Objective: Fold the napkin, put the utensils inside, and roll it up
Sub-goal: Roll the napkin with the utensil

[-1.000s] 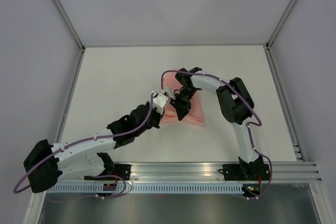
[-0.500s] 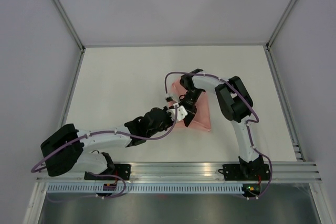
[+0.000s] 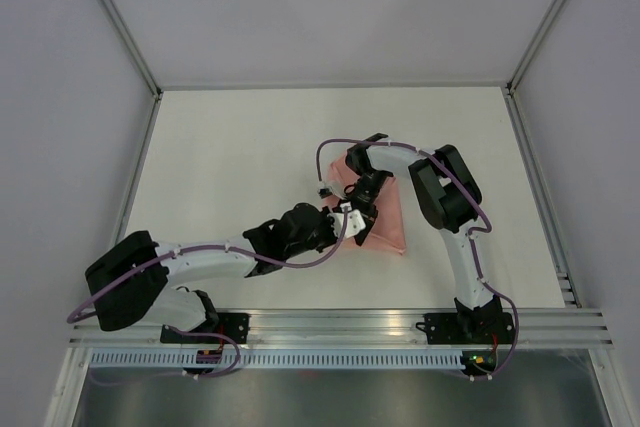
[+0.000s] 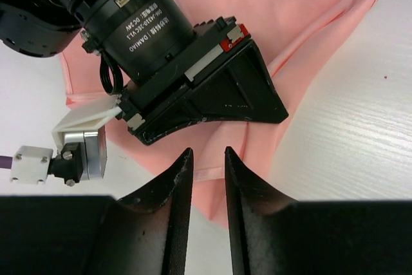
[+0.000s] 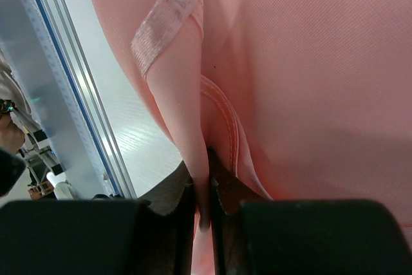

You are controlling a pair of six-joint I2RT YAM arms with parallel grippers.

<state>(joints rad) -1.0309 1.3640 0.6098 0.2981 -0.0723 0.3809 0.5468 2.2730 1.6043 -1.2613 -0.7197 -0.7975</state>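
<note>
Here, a fold of the napkin (image 3: 388, 215) was seen clamped in the right gripper (image 5: 207, 154), the rest spread on the tabletop (image 3: 230, 157) beneath it; the left gripper (image 4: 207, 154) was held narrowly parted over the cloth's edge.

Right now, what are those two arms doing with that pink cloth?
The right gripper is pinching a raised fold of the napkin, which otherwise lies on the white table. The left gripper sits close beside it over the cloth's edge, jaws slightly apart and holding nothing that shows. The job looks to be at the folding stage, with no roll formed yet.
</note>
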